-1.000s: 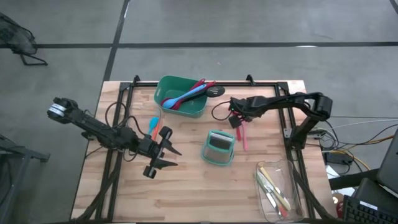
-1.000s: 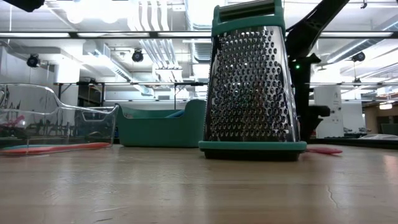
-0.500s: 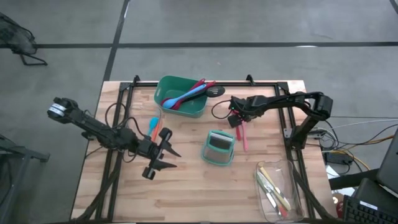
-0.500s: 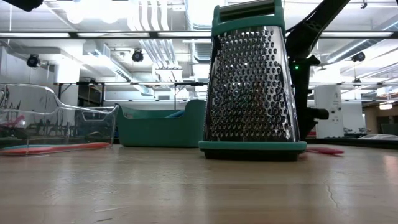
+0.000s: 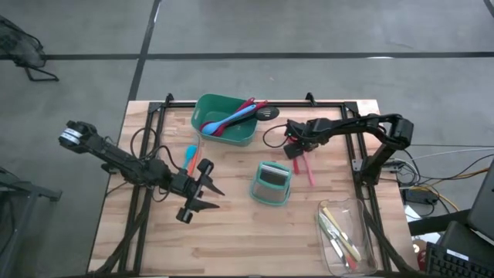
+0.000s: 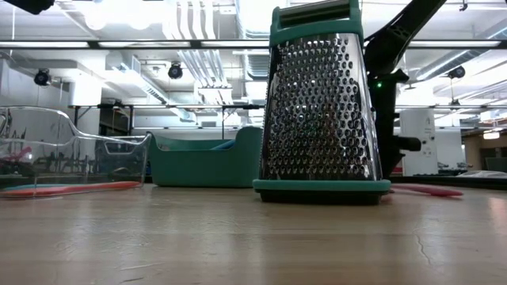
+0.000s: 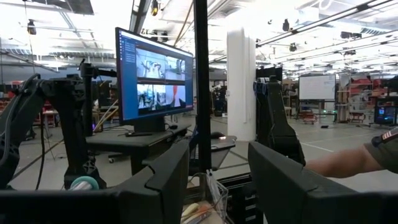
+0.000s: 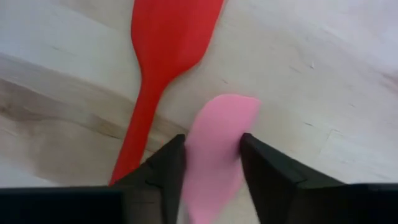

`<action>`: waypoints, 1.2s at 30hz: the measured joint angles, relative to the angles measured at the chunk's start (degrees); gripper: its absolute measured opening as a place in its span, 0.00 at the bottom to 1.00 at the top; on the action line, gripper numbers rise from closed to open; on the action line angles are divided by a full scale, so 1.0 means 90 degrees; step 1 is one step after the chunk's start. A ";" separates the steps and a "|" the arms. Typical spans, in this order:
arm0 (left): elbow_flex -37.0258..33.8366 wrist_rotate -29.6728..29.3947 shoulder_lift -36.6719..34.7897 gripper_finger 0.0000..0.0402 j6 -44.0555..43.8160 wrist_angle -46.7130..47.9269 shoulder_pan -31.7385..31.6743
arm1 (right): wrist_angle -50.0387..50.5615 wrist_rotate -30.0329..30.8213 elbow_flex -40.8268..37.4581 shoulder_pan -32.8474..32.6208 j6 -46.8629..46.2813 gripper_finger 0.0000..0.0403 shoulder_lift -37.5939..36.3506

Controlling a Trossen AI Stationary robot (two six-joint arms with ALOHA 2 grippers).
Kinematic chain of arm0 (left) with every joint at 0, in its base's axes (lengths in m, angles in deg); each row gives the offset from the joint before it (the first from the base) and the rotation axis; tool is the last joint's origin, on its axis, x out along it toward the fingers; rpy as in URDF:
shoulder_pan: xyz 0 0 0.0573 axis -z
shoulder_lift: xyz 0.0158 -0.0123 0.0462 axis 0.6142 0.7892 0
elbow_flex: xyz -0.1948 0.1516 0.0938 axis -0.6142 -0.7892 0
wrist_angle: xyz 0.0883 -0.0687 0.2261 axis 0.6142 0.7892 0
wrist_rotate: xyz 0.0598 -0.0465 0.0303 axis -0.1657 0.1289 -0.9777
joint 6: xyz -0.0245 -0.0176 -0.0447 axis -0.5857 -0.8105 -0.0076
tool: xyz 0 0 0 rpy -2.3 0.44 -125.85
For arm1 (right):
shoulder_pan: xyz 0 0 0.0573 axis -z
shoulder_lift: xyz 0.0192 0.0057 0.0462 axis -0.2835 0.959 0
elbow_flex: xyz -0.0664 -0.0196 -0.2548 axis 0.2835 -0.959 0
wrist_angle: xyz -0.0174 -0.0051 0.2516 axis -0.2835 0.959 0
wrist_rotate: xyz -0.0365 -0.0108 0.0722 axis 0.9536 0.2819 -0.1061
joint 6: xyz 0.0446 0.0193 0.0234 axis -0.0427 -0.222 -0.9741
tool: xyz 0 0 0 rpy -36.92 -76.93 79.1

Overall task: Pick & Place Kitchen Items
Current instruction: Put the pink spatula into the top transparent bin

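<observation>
A pink spatula [image 5: 308,170] lies on the table to the right of a teal grater [image 5: 271,184]. A red spatula [image 8: 165,56] lies beside it. My right gripper [image 5: 296,147] is down over the pink spatula's far end and closing on it. The green tub [image 5: 225,117] at the back holds red and blue spoons [image 5: 231,116], and a black slotted spoon [image 5: 268,113] sticks out over its right rim. My left gripper [image 5: 202,189] is open at the table's left, holding nothing, just beyond the small blue and orange spatulas [image 5: 193,157]. My right gripper has the pink spatula's flat rounded end [image 8: 217,134] between its two fingers [image 8: 166,168], one on each long edge. The fingers point nearly straight down. The spatula lies flat on the wood, its other end [image 5: 312,182] pointing toward the near edge.
The grater [image 6: 321,111] stands upright mid-table. A clear plastic tray [image 5: 345,235] with pale-handled tools sits at the near right corner. Black frame rails run along both sides of the table. Bare wood lies between the grater and the near edge.
The pink spatula has swung on the table: its near end has moved toward the right edge while its far end stayed at my right gripper. In the low view it now reaches farther out from behind the grater.
</observation>
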 joint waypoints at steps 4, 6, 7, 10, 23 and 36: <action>-0.0001 0.0002 0.0000 0.43 -0.0007 0.0000 0.0007 | 0.0102 0.0028 0.0000 0.0000 0.0212 0.21 -0.0012; 0.0000 0.0002 0.0000 0.43 -0.0008 0.0008 0.0009 | 0.0156 0.0054 0.0000 0.0000 0.0327 0.15 -0.0027; -0.0002 0.0002 0.0000 0.43 -0.0009 0.0014 0.0010 | 0.0209 0.0077 0.0009 0.0000 0.0375 0.12 -0.0052; -0.0002 0.0001 0.0000 0.43 -0.0043 0.0059 0.0011 | 0.0415 0.0081 0.0065 0.0010 0.0450 0.05 -0.0238; -0.0005 -0.0058 0.0000 0.43 -0.0070 0.0258 0.0003 | 0.0775 0.0117 0.0199 -0.0087 0.0755 0.04 -0.2570; -0.0005 -0.0725 0.0000 0.43 -0.0032 0.0492 -0.0029 | -0.0423 0.0146 0.0956 -0.1234 0.1107 0.04 -0.4966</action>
